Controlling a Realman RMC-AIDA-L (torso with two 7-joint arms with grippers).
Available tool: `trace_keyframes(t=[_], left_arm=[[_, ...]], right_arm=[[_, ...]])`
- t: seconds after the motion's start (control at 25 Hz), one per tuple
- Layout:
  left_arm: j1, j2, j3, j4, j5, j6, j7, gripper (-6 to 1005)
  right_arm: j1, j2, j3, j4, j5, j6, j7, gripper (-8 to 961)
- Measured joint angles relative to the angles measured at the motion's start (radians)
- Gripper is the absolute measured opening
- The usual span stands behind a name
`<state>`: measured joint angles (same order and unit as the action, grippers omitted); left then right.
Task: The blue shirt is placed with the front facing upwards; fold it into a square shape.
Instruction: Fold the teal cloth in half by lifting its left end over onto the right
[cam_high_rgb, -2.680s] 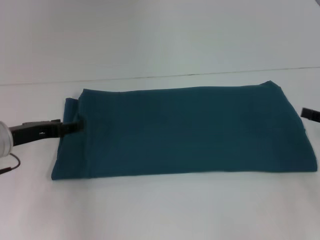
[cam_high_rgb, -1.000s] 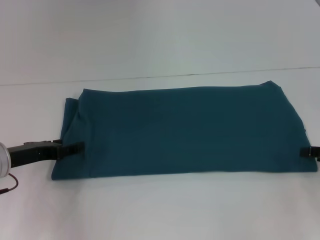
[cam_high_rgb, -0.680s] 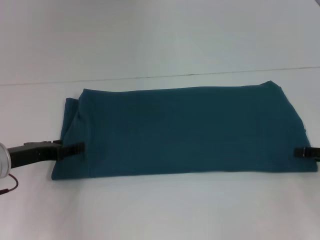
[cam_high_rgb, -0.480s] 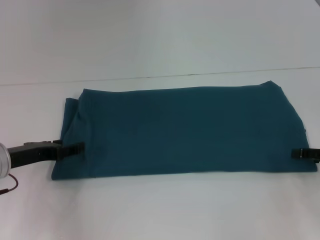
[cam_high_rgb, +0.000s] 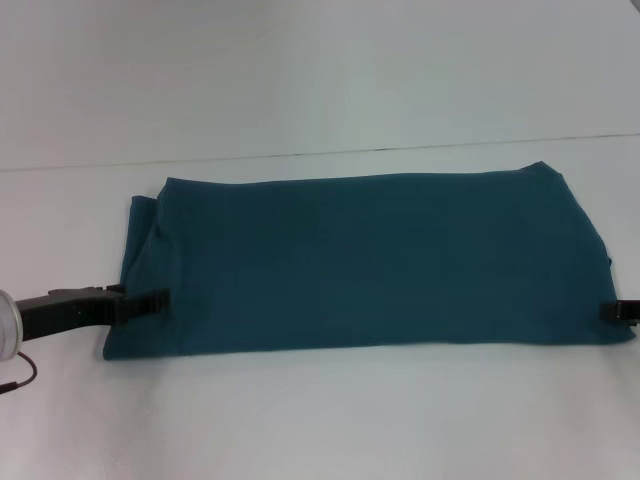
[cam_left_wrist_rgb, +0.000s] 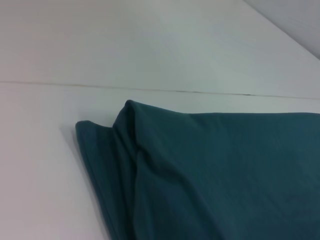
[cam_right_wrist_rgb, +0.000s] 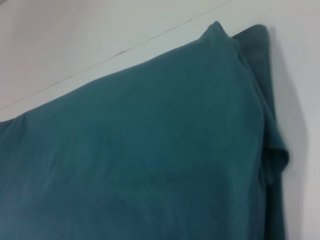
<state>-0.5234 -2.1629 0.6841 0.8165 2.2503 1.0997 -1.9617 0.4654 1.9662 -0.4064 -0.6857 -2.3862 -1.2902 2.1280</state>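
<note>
The blue shirt (cam_high_rgb: 370, 265) lies on the white table (cam_high_rgb: 320, 420), folded into a long flat band that runs left to right. Its lettering and collar label are hidden. My left gripper (cam_high_rgb: 150, 300) reaches in from the left, low at the shirt's left end near the front corner, with a dark finger lying on the cloth edge. My right gripper (cam_high_rgb: 612, 311) touches the shirt's right end near the front corner and is mostly out of frame. The left wrist view shows the shirt's layered left end (cam_left_wrist_rgb: 225, 170). The right wrist view shows its right end (cam_right_wrist_rgb: 140, 150).
A thin dark seam (cam_high_rgb: 400, 150) crosses the table behind the shirt. White table surface lies in front of the shirt and on both sides. A thin cable (cam_high_rgb: 18, 372) hangs under my left arm.
My left gripper has come down along the shirt's left end toward the front corner. My right gripper came down to the right end, pushed in over the cloth, then drew back slightly.
</note>
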Motion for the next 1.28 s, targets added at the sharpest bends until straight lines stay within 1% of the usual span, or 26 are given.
trace_keyframes(t=[0.36, 0.48, 0.68, 1.28], left_arm=[[0.0, 0.0, 0.0, -0.004, 0.0, 0.0, 0.001, 750], [0.0, 0.0, 0.0, -0.004, -0.001, 0.0, 0.001, 751], [0.003, 0.0, -0.003, -0.004, 0.0, 0.0, 0.001, 751], [0.026, 0.0, -0.013, -0.017, 0.005, 0.0, -0.005, 749]], right_arm=[[-0.002, -0.004, 0.003, 0.0, -0.001, 0.01, 0.005, 339], [0.0, -0.003, 0.003, 0.0, -0.001, 0.013, 0.005, 135], [-0.001, -0.002, 0.003, 0.0, 0.001, 0.013, 0.002, 2], [-0.005, 0.001, 0.005, 0.0, 0.004, 0.016, -0.002, 3]])
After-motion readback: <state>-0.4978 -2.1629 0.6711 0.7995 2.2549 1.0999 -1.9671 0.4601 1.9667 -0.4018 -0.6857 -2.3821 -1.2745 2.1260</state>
